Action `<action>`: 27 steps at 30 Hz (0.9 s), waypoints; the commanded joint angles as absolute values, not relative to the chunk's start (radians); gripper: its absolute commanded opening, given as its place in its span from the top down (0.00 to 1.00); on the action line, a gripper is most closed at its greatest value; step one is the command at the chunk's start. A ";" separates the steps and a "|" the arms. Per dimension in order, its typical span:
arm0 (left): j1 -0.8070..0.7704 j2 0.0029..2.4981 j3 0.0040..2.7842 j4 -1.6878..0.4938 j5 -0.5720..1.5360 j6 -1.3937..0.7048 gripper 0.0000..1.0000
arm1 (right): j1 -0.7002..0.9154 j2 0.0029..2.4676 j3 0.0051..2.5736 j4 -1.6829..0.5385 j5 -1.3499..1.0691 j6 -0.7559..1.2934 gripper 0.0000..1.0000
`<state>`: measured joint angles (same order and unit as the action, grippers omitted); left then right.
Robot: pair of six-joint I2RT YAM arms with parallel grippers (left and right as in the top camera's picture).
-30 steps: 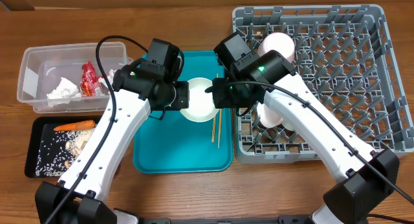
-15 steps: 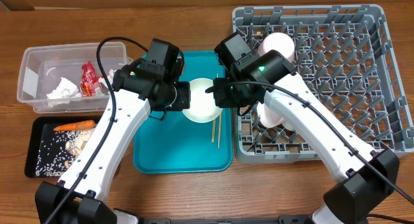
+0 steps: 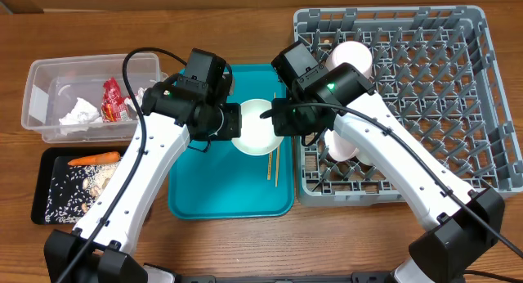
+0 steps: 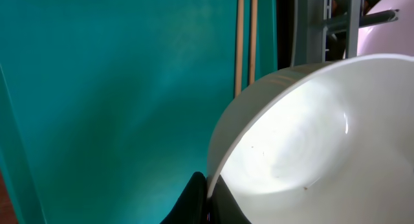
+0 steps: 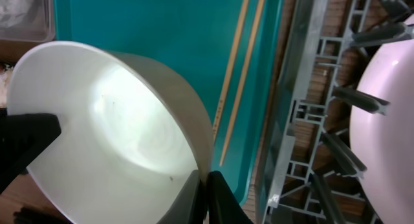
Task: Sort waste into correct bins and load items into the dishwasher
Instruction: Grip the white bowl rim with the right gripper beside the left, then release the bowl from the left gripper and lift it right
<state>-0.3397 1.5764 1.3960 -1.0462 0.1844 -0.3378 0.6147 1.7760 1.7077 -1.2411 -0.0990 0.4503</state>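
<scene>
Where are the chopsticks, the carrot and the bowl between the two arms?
chopsticks [image 3: 276,167], overhead view, middle of the right stick.
carrot [image 3: 94,159], overhead view, middle of its body.
bowl [image 3: 253,129], overhead view, its inner floor.

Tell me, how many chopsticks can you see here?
2. Both chopsticks lie side by side on the teal tray, just below and right of the white bowl. Their upper ends run under the bowl; no others show.
</scene>
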 commanded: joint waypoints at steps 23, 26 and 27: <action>-0.316 1.551 1.698 -1.159 0.308 -0.313 0.36 | 0.535 1.761 1.858 -1.166 0.252 0.437 0.96; -0.316 1.546 1.712 -1.168 0.308 -0.310 0.34 | 0.502 1.742 1.947 -1.184 0.366 0.436 0.96; -0.316 1.546 1.712 -1.175 0.306 -0.309 0.33 | 0.492 1.736 1.968 -1.187 0.411 0.435 0.96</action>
<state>-0.3191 1.5661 1.6863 -1.1568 0.2947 -0.3328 0.5270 1.7779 1.8572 -1.1854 0.2405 0.4400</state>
